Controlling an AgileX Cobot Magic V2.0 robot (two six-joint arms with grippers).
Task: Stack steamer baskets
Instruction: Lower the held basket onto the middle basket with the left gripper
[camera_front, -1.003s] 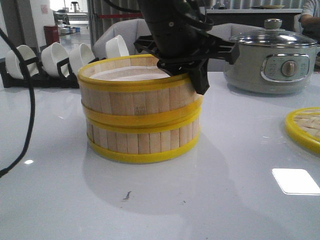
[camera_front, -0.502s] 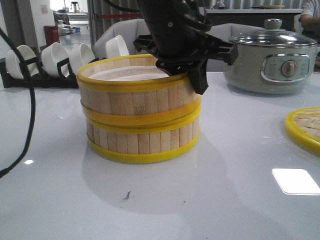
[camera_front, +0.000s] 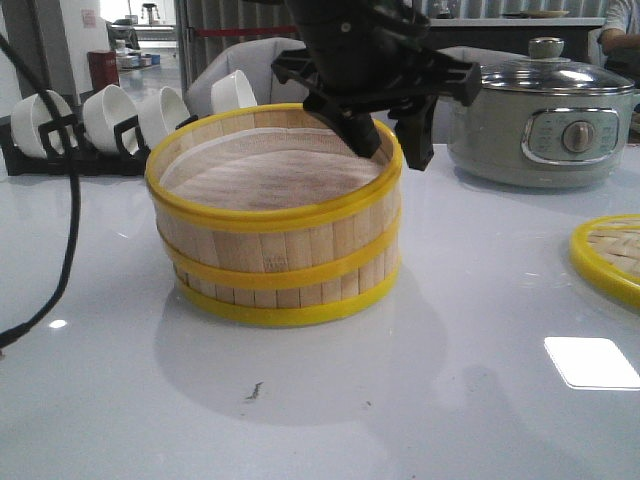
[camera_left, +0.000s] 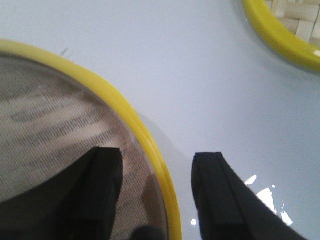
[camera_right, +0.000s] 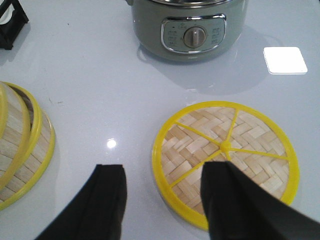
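The black left gripper (camera_front: 390, 125) hung from its dark arm with jaws parted, one finger (camera_left: 100, 185) on each side of a gap. The black right gripper (camera_right: 165, 200) also stood with its fingers spread wide, holding nothing.

No text can be read; the markings on the grey pot's (camera_right: 190, 25) control panel are too small.
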